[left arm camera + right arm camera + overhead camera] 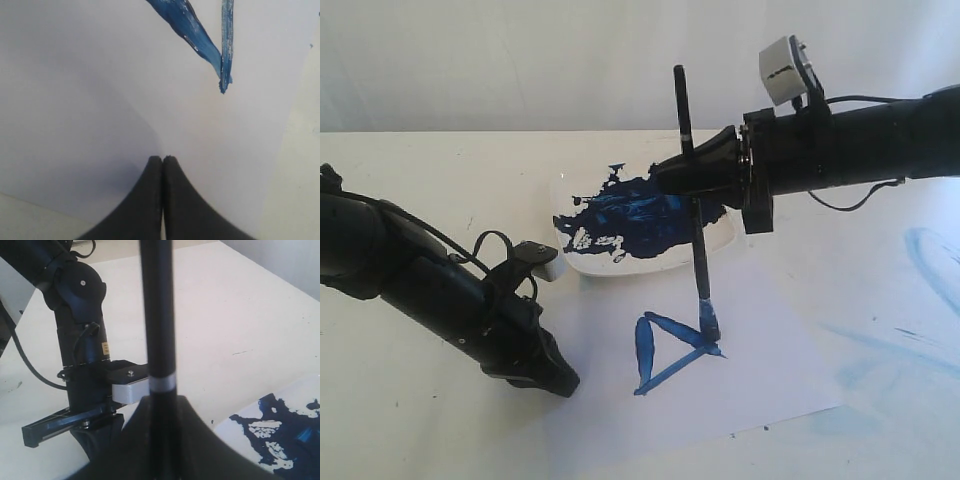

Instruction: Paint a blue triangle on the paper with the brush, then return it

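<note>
Item, right claw (pixel 686 178): I am gripping the brush (pixel 698 258) by its black handle beside the silver band, holding it nearly upright. Its blue-stained tip is meeting the paper (pixel 770 370) at the right corner of the blue triangle (pixel 675 333). Item, left claw (pixel 162 160): I am keeping it pinched together and empty, hanging low over the paper's left part, near the triangle's left stroke. Item, white dish (pixel 722 238) with its dark-blue paint blotch (pixel 640 215): it is sitting on the tabletop (pixel 420 430) just behind the paper.
</note>
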Motion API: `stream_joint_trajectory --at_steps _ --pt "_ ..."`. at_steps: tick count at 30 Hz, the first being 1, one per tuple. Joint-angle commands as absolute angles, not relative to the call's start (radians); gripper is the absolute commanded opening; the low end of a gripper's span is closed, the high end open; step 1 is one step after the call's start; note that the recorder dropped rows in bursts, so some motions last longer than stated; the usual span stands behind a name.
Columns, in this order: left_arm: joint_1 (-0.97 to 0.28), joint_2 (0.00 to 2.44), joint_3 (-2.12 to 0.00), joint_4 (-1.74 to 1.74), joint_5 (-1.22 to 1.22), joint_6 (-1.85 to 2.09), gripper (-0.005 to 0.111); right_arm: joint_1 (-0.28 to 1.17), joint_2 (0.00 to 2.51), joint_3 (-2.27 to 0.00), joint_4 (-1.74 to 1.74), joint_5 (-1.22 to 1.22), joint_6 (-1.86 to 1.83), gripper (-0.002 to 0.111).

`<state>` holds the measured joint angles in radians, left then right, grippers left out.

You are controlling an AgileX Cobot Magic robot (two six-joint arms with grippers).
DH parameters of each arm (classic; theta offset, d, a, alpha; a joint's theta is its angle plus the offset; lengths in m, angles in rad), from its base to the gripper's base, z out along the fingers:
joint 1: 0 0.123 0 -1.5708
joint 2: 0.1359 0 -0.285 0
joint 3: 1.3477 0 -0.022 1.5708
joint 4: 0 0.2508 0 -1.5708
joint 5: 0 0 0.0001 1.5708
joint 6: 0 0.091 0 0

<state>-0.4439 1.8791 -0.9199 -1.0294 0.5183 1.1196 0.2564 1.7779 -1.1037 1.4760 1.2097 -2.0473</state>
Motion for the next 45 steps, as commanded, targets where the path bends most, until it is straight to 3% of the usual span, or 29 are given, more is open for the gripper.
stream_joint_trajectory --at_steps 1,14,28,45 --pt "-0.449 1.875 -0.920 -1.035 0.542 1.120 0.000 0.248 1.730 -1.108 1.487 1.221 -2.047 0.000" --pt "-0.449 1.875 -0.920 -1.035 0.542 1.120 0.000 0.250 1.695 -1.109 1.624 1.221 -2.038 0.000" --pt "-0.449 1.875 -0.920 -1.035 0.531 1.120 0.000 0.413 1.719 -1.105 1.587 1.221 -2.014 0.000" --pt "-0.449 1.875 -0.920 -1.035 0.526 1.120 0.000 0.440 1.757 -1.103 1.569 1.221 -2.010 0.000"
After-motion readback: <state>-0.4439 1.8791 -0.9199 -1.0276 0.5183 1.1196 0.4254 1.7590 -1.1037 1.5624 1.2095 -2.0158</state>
